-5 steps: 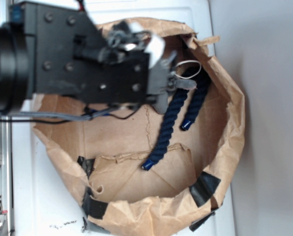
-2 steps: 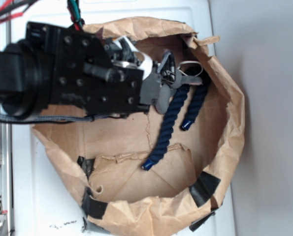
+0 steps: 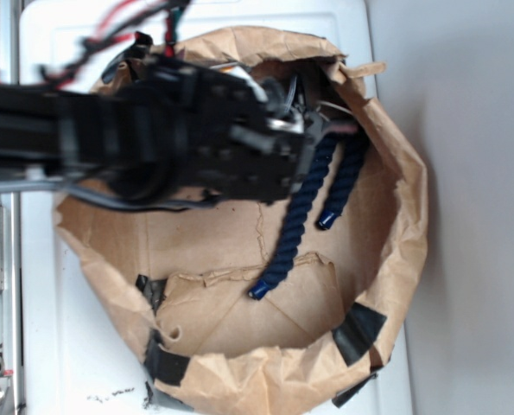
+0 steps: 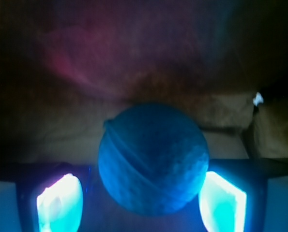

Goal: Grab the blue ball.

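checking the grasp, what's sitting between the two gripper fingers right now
The blue ball sits between the fingers, seen in the wrist view; the exterior view hides it behind the arm.

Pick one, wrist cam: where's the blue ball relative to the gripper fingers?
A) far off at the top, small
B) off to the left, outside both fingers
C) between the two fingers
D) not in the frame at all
C: the blue ball fills the space between the two glowing fingers, one finger at each side of it.
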`<act>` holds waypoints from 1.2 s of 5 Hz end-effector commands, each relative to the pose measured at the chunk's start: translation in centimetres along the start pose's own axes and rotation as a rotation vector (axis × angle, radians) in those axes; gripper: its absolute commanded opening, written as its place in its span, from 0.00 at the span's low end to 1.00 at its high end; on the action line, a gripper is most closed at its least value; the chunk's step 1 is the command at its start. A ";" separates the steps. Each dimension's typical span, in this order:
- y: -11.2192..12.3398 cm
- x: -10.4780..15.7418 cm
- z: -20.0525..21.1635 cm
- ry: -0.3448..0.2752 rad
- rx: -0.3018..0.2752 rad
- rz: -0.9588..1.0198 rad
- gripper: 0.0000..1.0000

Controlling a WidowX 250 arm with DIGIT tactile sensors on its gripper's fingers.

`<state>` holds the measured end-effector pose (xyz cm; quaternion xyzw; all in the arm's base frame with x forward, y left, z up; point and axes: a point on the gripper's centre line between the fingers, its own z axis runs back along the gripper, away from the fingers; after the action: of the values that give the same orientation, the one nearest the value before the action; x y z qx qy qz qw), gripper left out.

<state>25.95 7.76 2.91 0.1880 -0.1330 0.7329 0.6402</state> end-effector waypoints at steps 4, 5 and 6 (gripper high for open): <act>-0.3 0.3 2.7 0.136 -0.154 -0.023 0.00; 0.8 1.4 4.9 0.265 -0.254 -0.160 0.00; 1.2 2.4 7.1 0.413 -0.387 -0.365 0.00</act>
<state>25.84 4.47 8.89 -0.0569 -0.0813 0.5771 0.8106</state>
